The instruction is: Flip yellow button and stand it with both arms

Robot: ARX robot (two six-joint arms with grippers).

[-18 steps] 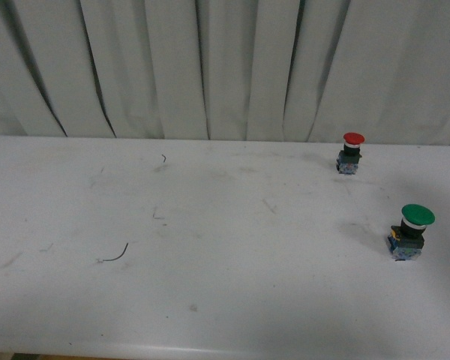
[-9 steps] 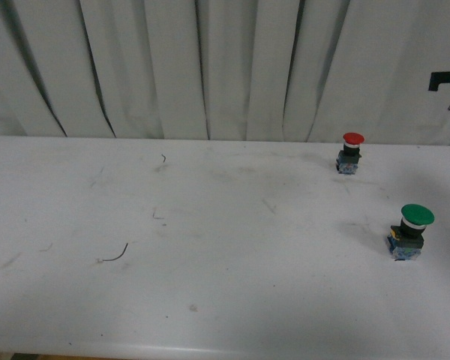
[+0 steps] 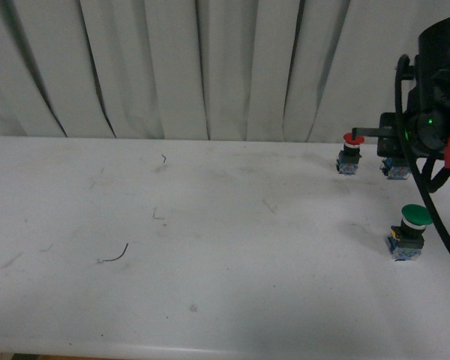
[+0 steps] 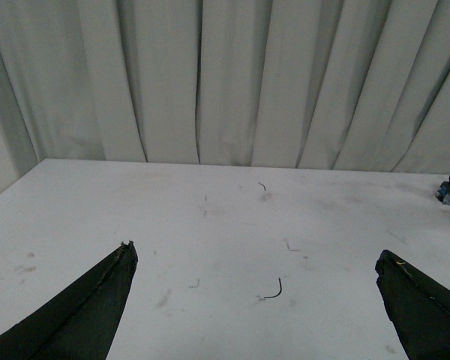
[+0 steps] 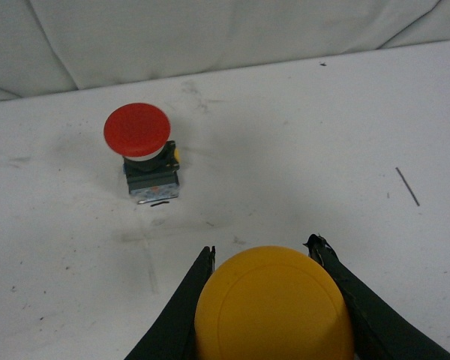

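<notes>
two black wedge fingers of your right gripper (image 5: 262, 247) are clamped on the yellow mushroom-capped push button (image 5: 274, 307), cap facing the wrist camera. only the front view shows you its blue base (image 3: 395, 169) pointing down, long axis near 12-to-6, well above the white table (image 3: 210, 247). a red-capped button (image 3: 351, 154) stands at its 9 o'clock. your left gripper (image 4: 255, 250) gapes wide, empty, well apart from it.
</notes>
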